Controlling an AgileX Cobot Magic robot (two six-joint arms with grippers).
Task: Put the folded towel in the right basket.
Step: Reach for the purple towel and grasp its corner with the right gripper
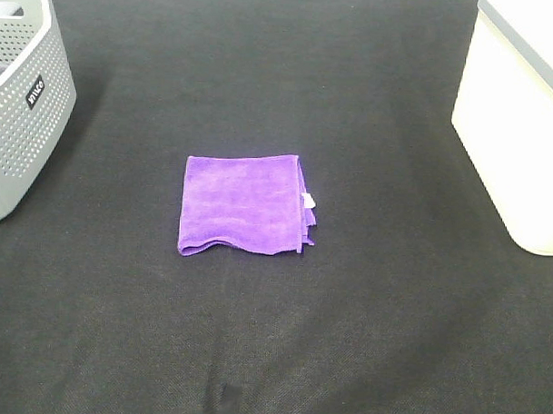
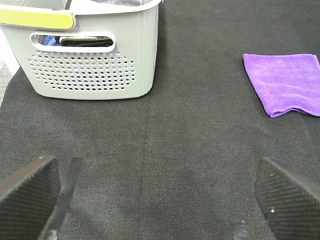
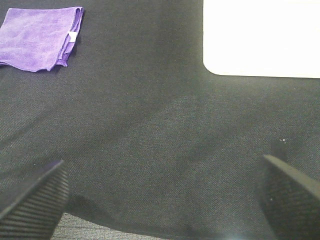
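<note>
A folded purple towel (image 1: 245,204) lies flat in the middle of the black table. It also shows in the left wrist view (image 2: 285,82) and the right wrist view (image 3: 41,36). The right basket (image 1: 525,116) is white and stands at the table's right edge; it shows in the right wrist view (image 3: 261,37) too. My left gripper (image 2: 155,195) is open and empty, well short of the towel. My right gripper (image 3: 165,195) is open and empty, also away from the towel. Neither arm shows in the high view.
A grey perforated basket (image 1: 22,89) stands at the far left, with dark items inside as seen in the left wrist view (image 2: 90,50). The black cloth-covered table (image 1: 272,334) surrounds the towel.
</note>
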